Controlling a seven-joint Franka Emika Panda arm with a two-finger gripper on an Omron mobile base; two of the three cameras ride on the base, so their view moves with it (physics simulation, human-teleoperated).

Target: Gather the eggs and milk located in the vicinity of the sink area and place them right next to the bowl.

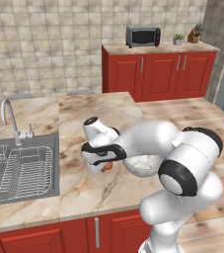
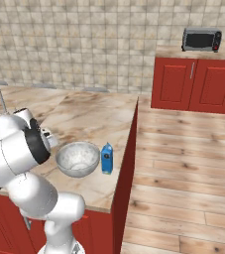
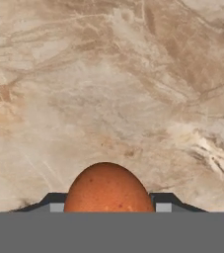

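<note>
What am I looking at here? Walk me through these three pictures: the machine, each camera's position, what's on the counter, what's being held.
The white machine is a robot arm on a base that can drive, in a rendered kitchen. Two pictures come from cameras on the base, behind the arm to its left and right. The third looks along the end effector, the arm's two-fingered hand. On the marble counter stand a bowl and, beside it, a blue milk carton. A sink with a faucet is set into the counter. The end effector is shut on an egg, next to the bowl, above the counter.
</note>
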